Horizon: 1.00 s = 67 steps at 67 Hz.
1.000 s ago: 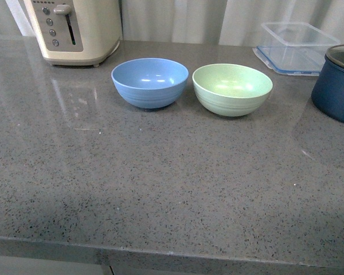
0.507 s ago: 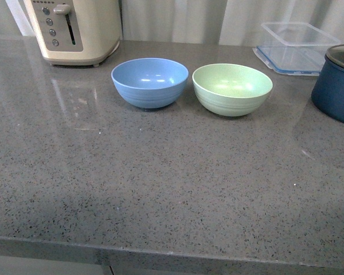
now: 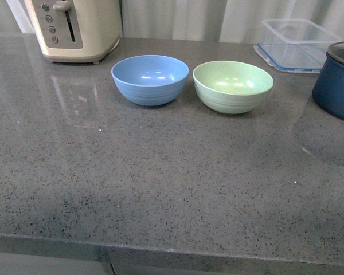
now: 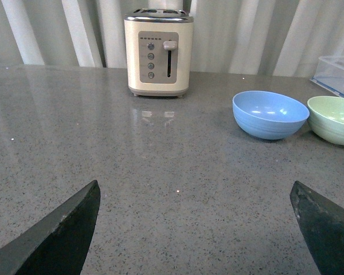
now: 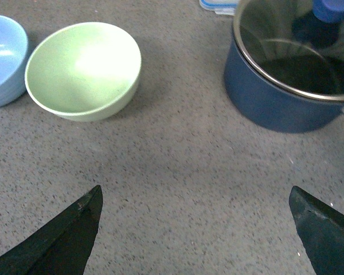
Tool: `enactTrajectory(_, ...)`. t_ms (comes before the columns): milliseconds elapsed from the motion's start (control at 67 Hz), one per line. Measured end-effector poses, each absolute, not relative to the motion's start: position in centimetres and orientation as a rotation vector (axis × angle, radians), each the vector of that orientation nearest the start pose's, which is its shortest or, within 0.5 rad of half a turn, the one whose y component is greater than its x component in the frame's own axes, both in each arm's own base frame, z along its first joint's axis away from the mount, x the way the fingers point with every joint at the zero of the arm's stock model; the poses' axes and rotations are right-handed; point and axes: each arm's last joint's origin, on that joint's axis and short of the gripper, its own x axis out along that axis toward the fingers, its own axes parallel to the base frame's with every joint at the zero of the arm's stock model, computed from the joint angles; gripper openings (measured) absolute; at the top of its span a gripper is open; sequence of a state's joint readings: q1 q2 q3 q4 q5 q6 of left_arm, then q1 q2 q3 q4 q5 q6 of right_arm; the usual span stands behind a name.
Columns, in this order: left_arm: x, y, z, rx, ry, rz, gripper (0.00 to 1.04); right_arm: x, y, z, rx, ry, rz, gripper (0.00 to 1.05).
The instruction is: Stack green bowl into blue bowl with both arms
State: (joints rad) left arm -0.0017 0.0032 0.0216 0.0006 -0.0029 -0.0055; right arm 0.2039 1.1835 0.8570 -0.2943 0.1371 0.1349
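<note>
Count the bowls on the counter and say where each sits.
2. The blue bowl sits right of the toaster; the green bowl sits beside it, between it and the navy pot. No others show.

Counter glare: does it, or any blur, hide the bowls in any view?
No. Front view: the glossy counter mirrors the toaster at left; blue bowl and green bowl are sharp, with small highlights inside. Left wrist view: toaster reflection just in front of it, bowls clear. Right wrist view: washed-out bright patch inside the green bowl, rim crisp.
</note>
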Motion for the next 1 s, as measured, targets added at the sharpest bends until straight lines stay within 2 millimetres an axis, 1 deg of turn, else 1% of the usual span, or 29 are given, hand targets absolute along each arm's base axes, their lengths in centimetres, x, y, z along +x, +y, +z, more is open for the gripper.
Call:
enactTrajectory(104,9.7,0.0,17.1,-0.005,-0.019,0.001,0.98,26.1,6.4,27.6,-0.004,0.614,0.064,0.95)
enactTrajectory(179,9.7,0.0,17.1,-0.005,-0.019,0.001,0.98,26.8,7.7,27.6,-0.028,0.622,0.097,0.95)
enactTrajectory(328,9.7,0.0,17.1,-0.005,-0.019,0.001,0.98,28.0,9.9,26.7,-0.072,0.653,0.171,0.95)
enactTrajectory(403,9.7,0.0,17.1,-0.005,-0.019,0.001,0.98,29.0,10.9,26.2,-0.084,0.669,0.203,0.95)
enactTrajectory(493,9.7,0.0,17.1,-0.005,-0.019,0.001,0.98,30.1,11.3,26.0,-0.093,0.679,0.218,0.95)
enactTrajectory(537,9.7,0.0,17.1,-0.005,-0.019,0.001,0.98,31.1,11.6,26.0,-0.099,0.680,0.226,0.95)
enactTrajectory(612,9.7,0.0,17.1,-0.005,-0.019,0.001,0.98,32.3,11.7,26.0,-0.100,0.678,0.234,0.95)
enactTrajectory(642,9.7,0.0,17.1,-0.005,-0.019,0.001,0.98,33.1,11.7,26.1,-0.096,0.677,0.231,0.95)
enactTrajectory(866,9.7,0.0,17.1,-0.005,-0.019,0.001,0.98,37.7,11.2,26.1,-0.073,0.703,0.198,0.95)
enactTrajectory(1000,9.7,0.0,17.1,-0.005,-0.019,0.001,0.98,40.1,10.7,26.0,-0.063,0.718,0.178,0.95)
